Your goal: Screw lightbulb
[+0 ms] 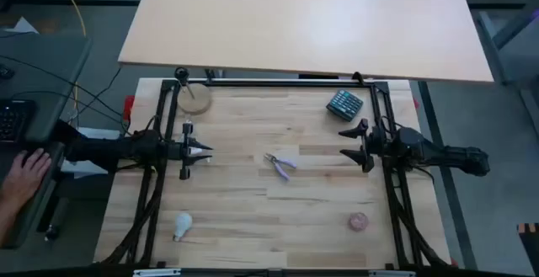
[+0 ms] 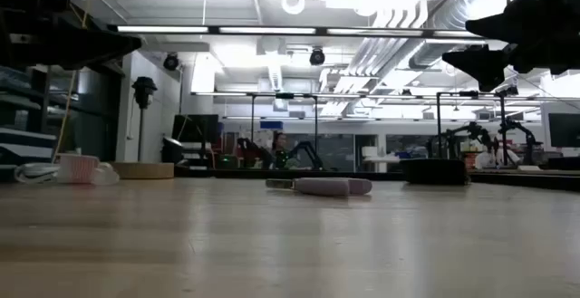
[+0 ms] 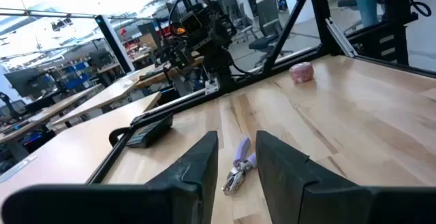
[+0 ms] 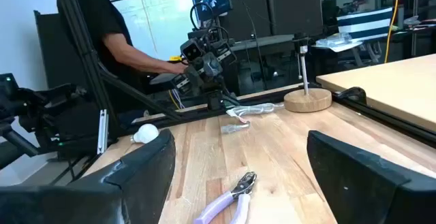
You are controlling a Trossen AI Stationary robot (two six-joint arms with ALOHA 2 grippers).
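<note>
Though untouched — lightbulb (image 1: 183, 224) flat, base toward near edge

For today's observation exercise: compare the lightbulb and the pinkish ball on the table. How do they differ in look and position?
Colour: the lightbulb is white, while the pinkish ball is dull pink.
Shape: the lightbulb is pear-shaped and lies on its side; the pinkish ball is round.
Position: the lightbulb lies near the left arm's side of the table, the pinkish ball near the right arm's side.
Shared: both are small, rest on the wooden table near its front edge, and neither is held by a gripper.
</note>
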